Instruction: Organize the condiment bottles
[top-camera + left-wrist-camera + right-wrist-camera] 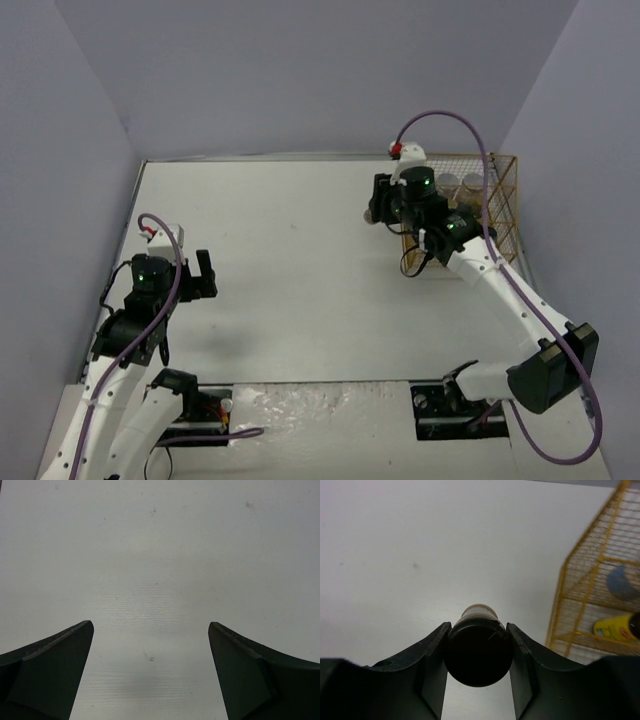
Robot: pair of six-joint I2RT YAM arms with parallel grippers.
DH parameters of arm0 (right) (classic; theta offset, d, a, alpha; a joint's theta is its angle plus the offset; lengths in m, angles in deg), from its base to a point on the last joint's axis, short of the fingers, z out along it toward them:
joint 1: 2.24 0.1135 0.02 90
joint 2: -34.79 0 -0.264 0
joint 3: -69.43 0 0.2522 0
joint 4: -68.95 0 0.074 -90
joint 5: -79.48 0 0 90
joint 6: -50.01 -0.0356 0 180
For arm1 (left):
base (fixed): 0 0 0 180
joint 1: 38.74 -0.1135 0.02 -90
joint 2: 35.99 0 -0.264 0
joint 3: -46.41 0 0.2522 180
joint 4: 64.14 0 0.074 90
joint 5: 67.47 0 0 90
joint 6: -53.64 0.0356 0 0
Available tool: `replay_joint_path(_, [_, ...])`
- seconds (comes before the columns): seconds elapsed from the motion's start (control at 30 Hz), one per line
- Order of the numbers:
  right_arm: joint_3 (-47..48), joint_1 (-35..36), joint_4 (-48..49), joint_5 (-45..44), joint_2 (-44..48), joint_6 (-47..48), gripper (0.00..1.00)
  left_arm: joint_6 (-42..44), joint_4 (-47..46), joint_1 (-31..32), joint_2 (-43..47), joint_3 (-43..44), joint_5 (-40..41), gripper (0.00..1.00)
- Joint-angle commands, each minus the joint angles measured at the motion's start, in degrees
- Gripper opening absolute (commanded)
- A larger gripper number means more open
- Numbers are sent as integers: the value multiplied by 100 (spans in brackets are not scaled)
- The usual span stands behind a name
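Grip: short black-lidded jar clamped at lid height in right hand, upright, presumably against spilling, just outside gold wire basket holding slim yellow bottle; left hand spread apart, empty over white desk, presumably keeping clear.

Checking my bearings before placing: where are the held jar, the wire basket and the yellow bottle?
black-lidded jar (478, 652): right wrist view, on its lid.
gold wire basket (556, 605): right wrist view, near corner post.
yellow bottle (615, 628): right wrist view, its side.

Left tool spread (wide); right tool clamped.
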State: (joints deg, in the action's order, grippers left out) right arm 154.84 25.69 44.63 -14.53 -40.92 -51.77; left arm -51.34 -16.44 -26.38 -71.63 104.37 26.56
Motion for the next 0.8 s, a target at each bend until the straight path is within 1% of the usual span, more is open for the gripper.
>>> replay_joint_path(0.0, [-314,-734,-329,-324,426,-334,3,92,-387,-10,-75,159,-43,97])
replay_joint_path(0.2, [-602,-1783,-500,-111,749,-438,2,92,-395,3,-93,166,-17,97])
replay_joint_path(0.37, [-657,-2277,-484,67,677,-367,0,92,-387,3,-89,159,-21,97])
replay_joint_path(0.5, [-742,-2458,-273,59,487,-271,0,92,-387,3,-75,166,-9,97])
replay_joint_path(0.77, [-1235,-2459,381,181,-1,-471,0,92,-379,-6,-32,159,9,97])
